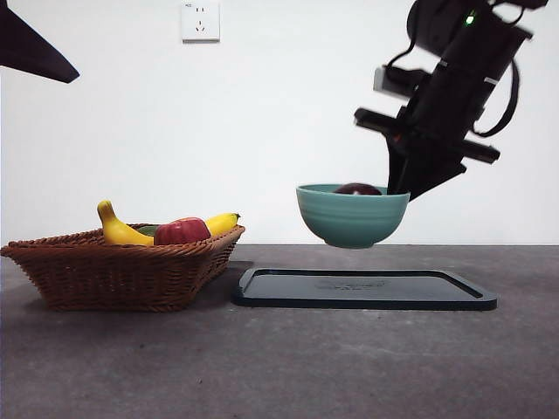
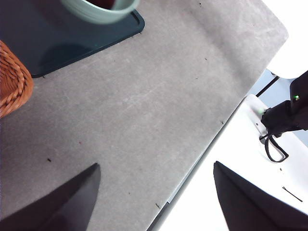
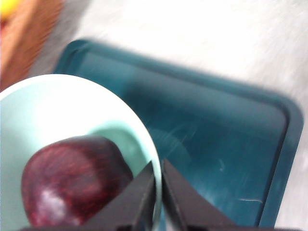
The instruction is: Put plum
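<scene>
The dark maroon plum [image 1: 357, 188] lies inside a teal bowl [image 1: 352, 216]. My right gripper [image 1: 400, 185] is shut on the bowl's right rim and holds the bowl in the air above the dark tray [image 1: 362, 289]. In the right wrist view the plum [image 3: 72, 185] sits in the bowl [image 3: 43, 110] and my right gripper [image 3: 158, 166] pinches the rim, with the tray [image 3: 216, 139] below. My left gripper [image 2: 154, 168] is open and empty over the bare table; it shows as a black tip [image 1: 31, 48] at the top left of the front view.
A wicker basket [image 1: 122, 266] at the left holds a yellow banana [image 1: 122, 229] and a red apple [image 1: 182, 231]. Its edge shows in the left wrist view [image 2: 12, 84]. The bowl's rim and tray [image 2: 62, 38] also show there. A wall socket [image 1: 200, 19] is behind.
</scene>
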`<move>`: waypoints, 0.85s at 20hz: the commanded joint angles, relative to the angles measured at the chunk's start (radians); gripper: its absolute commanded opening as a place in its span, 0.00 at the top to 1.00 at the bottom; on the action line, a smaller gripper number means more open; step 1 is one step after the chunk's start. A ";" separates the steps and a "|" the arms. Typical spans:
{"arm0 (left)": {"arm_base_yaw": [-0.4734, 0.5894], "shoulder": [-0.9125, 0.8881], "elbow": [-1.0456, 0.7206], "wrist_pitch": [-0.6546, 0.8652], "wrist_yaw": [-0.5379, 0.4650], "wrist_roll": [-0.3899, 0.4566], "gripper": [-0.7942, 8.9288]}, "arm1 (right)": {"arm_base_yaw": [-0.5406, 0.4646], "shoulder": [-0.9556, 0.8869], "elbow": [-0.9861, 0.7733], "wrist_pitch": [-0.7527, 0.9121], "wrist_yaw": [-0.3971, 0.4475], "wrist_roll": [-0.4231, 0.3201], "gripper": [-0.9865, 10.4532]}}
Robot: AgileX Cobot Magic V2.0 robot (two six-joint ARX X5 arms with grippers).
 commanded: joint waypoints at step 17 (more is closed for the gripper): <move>-0.005 0.004 0.010 0.007 0.003 0.005 0.53 | -0.016 0.206 0.106 0.039 -0.001 -0.012 0.71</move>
